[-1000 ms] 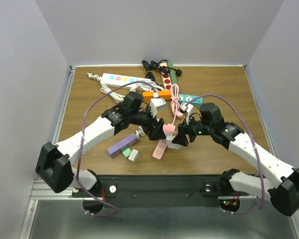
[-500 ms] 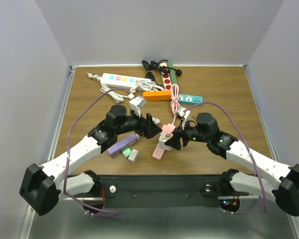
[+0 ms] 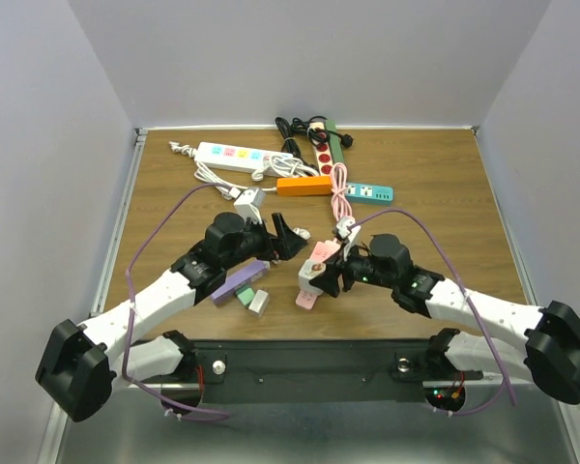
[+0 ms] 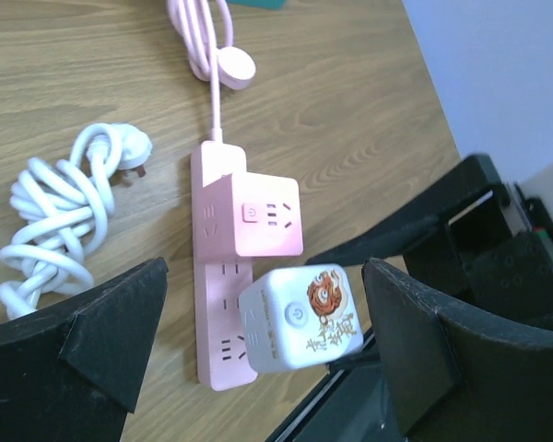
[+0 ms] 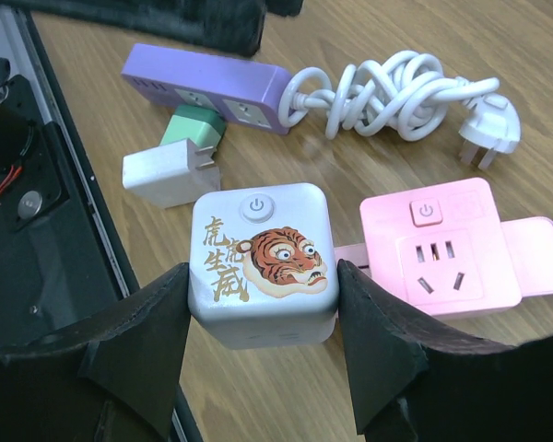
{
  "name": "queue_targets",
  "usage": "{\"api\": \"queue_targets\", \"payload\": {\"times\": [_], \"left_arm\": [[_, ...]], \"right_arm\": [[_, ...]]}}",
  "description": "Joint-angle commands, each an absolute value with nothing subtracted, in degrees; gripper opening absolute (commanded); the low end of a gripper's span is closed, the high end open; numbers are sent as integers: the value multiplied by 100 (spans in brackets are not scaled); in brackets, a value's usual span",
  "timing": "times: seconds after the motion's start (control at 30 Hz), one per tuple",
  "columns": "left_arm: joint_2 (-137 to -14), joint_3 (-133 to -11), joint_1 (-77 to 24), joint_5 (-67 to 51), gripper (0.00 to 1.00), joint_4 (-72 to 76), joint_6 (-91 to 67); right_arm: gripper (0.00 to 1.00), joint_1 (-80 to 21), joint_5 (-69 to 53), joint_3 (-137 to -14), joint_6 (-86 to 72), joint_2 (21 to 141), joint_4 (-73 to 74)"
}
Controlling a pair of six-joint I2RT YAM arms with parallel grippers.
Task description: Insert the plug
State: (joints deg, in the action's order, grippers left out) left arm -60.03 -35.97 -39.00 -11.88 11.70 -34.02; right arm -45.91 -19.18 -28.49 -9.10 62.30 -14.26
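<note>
A wooden table (image 3: 445, 193) strewn with power strips, with a pink power strip (image 4: 212, 276) lying near its front edge between two robot arms. The left arm (image 3: 164, 290) reaches in from the left of the pink strip and the right arm (image 3: 483, 309) from its right.

Well beyond the pink strip, toward the back wall, lie a white power strip (image 3: 230, 155), an orange one (image 3: 304, 185) and a teal one (image 3: 369, 192). A purple power strip (image 5: 207, 87) rests to the left of the pink strip, its white cord (image 5: 387, 97) bundled in a loose coil between the two.

The left gripper (image 3: 288, 237) hangs above and just left of the pink strip with its jaws spread wide, grasping nothing. The right gripper (image 5: 263, 276) has its fingers (image 5: 147, 350) clamped on the sides of a white cube adapter (image 4: 300, 318) printed with a tiger face. The cube sits over the sockets at the pink strip's near end, slightly tilted. Whether its prongs are seated cannot be told. A pink cube (image 4: 258, 216) stands on the strip's middle, just beyond the white one.

A small green adapter (image 5: 195, 133) and a small white adapter (image 5: 166, 170) lie touching each other, left of the pink strip and beside the purple one.
</note>
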Motion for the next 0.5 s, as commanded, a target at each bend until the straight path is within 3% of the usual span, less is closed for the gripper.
{"api": "queue_targets", "payload": {"times": [0.0, 0.47], "left_arm": [[-5792, -3568, -3937, -730, 98, 1407, -3665], [-5827, -3489, -3955, -773, 98, 1433, -3709]], "right_arm": [[1, -4763, -1609, -2778, -1054, 6205, -2311], [1, -5194, -1160, -2479, -1151, 6416, -2786]]}}
